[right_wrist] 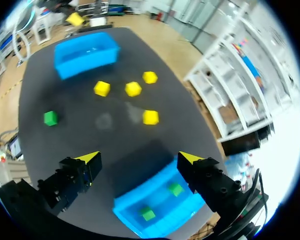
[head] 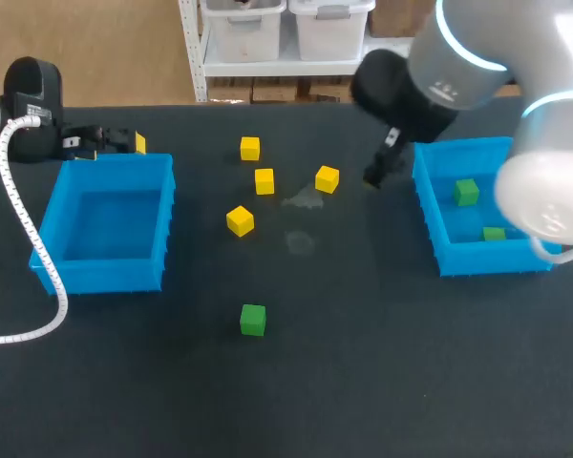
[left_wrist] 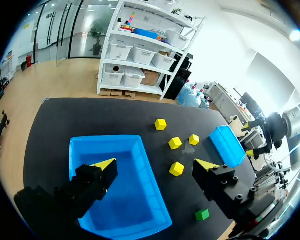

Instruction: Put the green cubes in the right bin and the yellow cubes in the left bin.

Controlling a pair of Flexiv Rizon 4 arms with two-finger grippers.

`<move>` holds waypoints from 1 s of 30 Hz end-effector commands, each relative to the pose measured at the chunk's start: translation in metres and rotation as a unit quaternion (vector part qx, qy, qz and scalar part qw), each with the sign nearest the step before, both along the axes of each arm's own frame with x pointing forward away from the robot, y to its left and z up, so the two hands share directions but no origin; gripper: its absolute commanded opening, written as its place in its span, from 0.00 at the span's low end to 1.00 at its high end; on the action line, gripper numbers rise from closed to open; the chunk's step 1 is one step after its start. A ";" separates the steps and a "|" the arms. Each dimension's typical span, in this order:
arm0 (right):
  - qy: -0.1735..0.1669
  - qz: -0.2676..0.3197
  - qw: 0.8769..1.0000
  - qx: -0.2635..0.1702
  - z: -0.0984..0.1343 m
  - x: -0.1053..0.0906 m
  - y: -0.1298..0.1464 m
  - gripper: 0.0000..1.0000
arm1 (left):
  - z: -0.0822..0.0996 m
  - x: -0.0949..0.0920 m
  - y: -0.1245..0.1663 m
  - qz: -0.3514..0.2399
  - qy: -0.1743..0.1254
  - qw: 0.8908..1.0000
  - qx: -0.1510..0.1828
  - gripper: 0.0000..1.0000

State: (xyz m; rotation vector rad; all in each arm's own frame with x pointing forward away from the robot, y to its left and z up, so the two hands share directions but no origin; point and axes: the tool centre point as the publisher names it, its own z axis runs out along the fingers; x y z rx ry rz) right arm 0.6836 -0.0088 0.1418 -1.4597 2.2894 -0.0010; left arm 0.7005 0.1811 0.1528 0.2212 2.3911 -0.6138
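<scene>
While the left gripper [left_wrist: 156, 164] hovers over the left bin [left_wrist: 105, 138] and the right gripper [right_wrist: 140, 157] just beside the right bin [right_wrist: 140, 192], both hold their jaws apart.

We note a dark table [head: 382, 391] carrying two blue bins: the left bin [head: 100, 277] towards its left side, the right bin [head: 458, 260] towards its right. Between them lie four yellow cubes [head: 250, 148] [head: 265, 180] [head: 327, 178] [head: 240, 220]. One green cube [head: 253, 320] lies nearer the front, well apart from them.
</scene>
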 end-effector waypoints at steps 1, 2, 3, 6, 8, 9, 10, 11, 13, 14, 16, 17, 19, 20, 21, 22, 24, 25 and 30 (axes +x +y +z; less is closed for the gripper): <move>0.054 0.039 0.998 -0.013 -0.005 -0.010 0.024 1.00 | -0.002 0.000 0.003 -0.004 -0.003 1.000 -0.005 1.00; 0.057 0.052 0.997 -0.015 -0.007 -0.014 0.028 1.00 | -0.002 0.000 0.003 -0.004 -0.003 1.000 -0.005 1.00; 0.062 0.064 0.996 -0.017 -0.009 -0.019 0.032 1.00 | -0.002 0.000 0.003 -0.004 -0.003 1.000 -0.005 1.00; 0.069 0.094 0.993 -0.024 -0.013 -0.031 0.042 1.00 | -0.002 0.000 0.003 -0.004 -0.003 1.000 -0.005 1.00; 0.070 0.107 0.991 -0.026 -0.014 -0.037 0.047 1.00 | -0.002 0.000 0.003 -0.004 -0.003 1.000 -0.005 1.00; 0.072 0.112 0.991 -0.027 -0.015 -0.040 0.049 1.00 | -0.002 0.000 0.003 -0.004 -0.003 1.000 -0.005 1.00; 0.073 0.118 0.990 -0.026 -0.015 -0.042 0.052 1.00 | -0.002 0.000 0.003 -0.004 -0.003 1.000 -0.005 1.00; 0.074 0.122 0.989 -0.026 -0.015 -0.045 0.055 1.00 | -0.002 0.000 0.003 -0.004 -0.003 1.000 -0.005 1.00; 0.076 0.130 0.988 -0.024 -0.016 -0.049 0.060 1.00 | -0.002 0.000 0.003 -0.004 -0.003 1.000 -0.005 1.00; 0.077 0.133 0.988 -0.024 -0.016 -0.051 0.062 1.00 | -0.002 0.000 0.003 -0.004 -0.003 1.000 -0.005 1.00; 0.080 0.137 0.987 -0.023 -0.017 -0.057 0.067 1.00 | -0.002 0.000 0.003 -0.004 -0.003 1.000 -0.005 1.00; 0.081 0.139 0.987 -0.025 -0.019 -0.060 0.070 1.00 | -0.002 0.000 0.003 -0.004 -0.003 1.000 -0.005 1.00; 0.083 0.141 0.986 -0.027 -0.021 -0.067 0.076 1.00 | -0.002 0.000 0.003 -0.004 -0.003 1.000 -0.005 1.00; 0.084 0.141 0.986 -0.029 -0.022 -0.070 0.078 1.00 | -0.002 0.000 0.003 -0.004 -0.003 1.000 -0.005 1.00; 0.084 0.140 0.986 -0.030 -0.023 -0.073 0.081 1.00 | -0.002 0.000 0.003 -0.004 -0.003 1.000 -0.005 1.00; 0.085 0.139 0.986 -0.031 -0.024 -0.077 0.083 1.00 | -0.002 0.000 0.003 -0.004 -0.003 1.000 -0.005 1.00; 0.086 0.137 0.986 -0.033 -0.027 -0.085 0.088 1.00 | -0.002 0.000 0.003 -0.004 -0.003 1.000 -0.005 1.00; 0.086 0.136 0.986 -0.034 -0.028 -0.089 0.090 1.00 | -0.002 0.000 0.003 -0.004 -0.003 1.000 -0.005 1.00; 0.083 0.133 0.987 -0.036 -0.037 -0.104 0.101 1.00 | -0.002 0.000 0.003 -0.004 -0.003 1.000 -0.005 1.00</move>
